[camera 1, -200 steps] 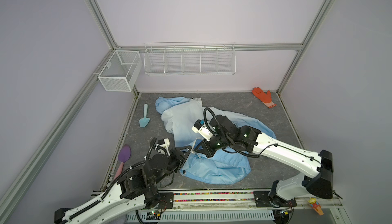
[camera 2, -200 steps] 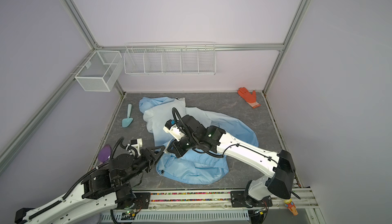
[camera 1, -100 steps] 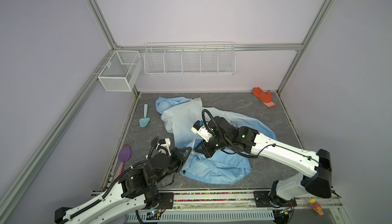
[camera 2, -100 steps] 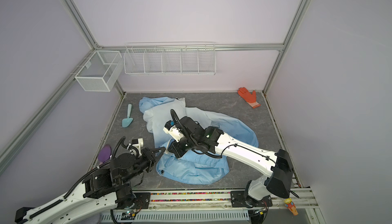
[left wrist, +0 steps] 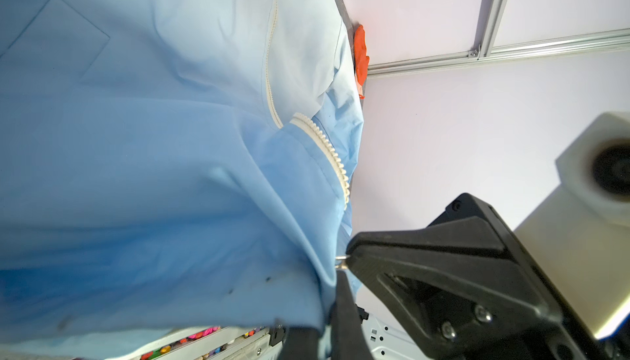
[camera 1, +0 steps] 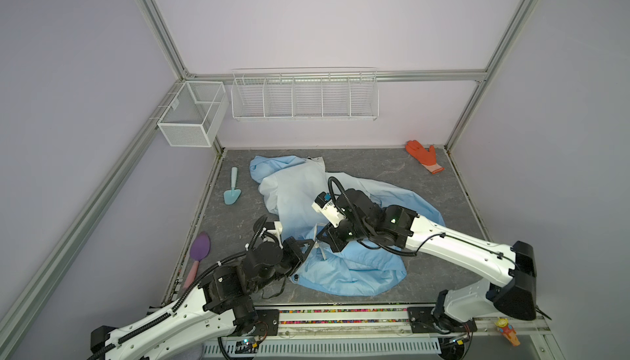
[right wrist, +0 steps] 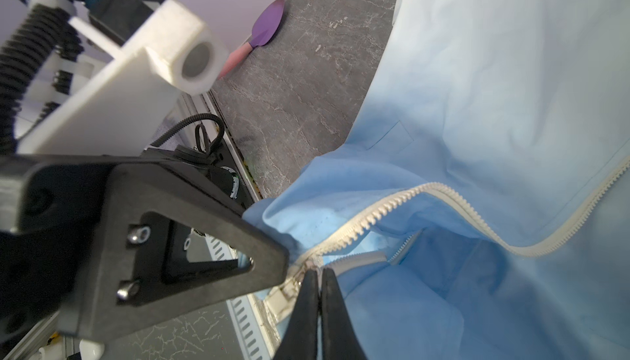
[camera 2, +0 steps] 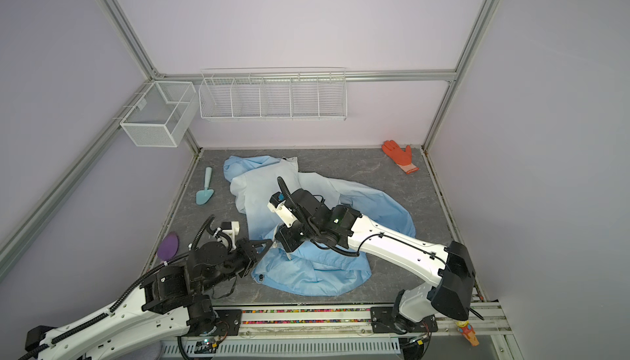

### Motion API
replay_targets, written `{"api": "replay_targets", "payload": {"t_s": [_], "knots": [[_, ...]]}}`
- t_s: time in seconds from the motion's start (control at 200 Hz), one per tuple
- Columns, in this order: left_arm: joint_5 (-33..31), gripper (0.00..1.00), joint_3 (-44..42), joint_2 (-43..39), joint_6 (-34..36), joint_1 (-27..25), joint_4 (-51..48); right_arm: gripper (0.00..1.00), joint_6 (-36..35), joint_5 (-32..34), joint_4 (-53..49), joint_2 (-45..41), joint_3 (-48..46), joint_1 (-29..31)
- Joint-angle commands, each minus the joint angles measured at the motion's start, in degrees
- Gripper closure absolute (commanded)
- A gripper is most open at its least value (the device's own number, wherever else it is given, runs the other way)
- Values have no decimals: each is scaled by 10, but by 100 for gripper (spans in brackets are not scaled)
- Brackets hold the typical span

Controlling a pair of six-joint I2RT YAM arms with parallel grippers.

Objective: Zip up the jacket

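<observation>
1. The left tool (camera 1: pixel 312 243) is fully closed. Its tips are pinched on the near hem edge of the jacket (camera 1: pixel 358 266), right beside the foot of the zipper (right wrist: pixel 375 211).
2. The right tool (camera 1: pixel 319 239) is closed as well. In the right wrist view its two black fingers (right wrist: pixel 306 307) press together on the zipper's bottom end, where the white teeth meet.
3. The two tools face each other tip to tip across the hem, almost touching. In the left wrist view a small metal ring (left wrist: pixel 341 263) shows just at the right tool's tip.
4. The jacket lies crumpled on the bench (camera 1: pixel 375 164), under and beyond both tools. It is deeper blue next to them and fades to whitish farther out.
5. Away from the right tool the zipper stands open, its two rows of teeth parting and running off separately.
6. A small white tag (camera 1: pixel 318 159) sits at the jacket's edge farthest from the tools; its print is too small to read.
7. A teal trowel (camera 1: pixel 233 193) lies beyond the left tool on its outer side, and a purple trowel (camera 1: pixel 200 249) lies beside the left arm.
8. An orange glove (camera 1: pixel 422 155) lies far beyond the right tool, well apart from the jacket.
</observation>
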Motion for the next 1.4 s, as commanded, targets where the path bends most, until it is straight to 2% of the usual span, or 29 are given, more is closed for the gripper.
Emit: {"api": "replay_targets", "payload": {"t_s": [0.0,0.135,0.325,0.63,0.885,1.185,1.395], "knots": [[27,100,26,-12,12,-3,-19,93,2,79,4,-12,-18,-18],[19,100,19,-17,12,-3,-13,93,3,44,17,-19,-23,-18],[-4,100,2,-40,14,-3,9,93,13,-39,40,-29,-37,-13],[-7,100,3,-57,12,-3,0,93,29,-115,63,-20,-51,-14],[-1,100,5,-56,14,-3,8,93,35,-124,72,-8,-57,-13],[3,100,8,-52,13,-3,17,84,39,-129,75,7,-57,-12],[6,100,9,-51,13,-3,17,93,39,-128,78,6,-60,-12]]}}
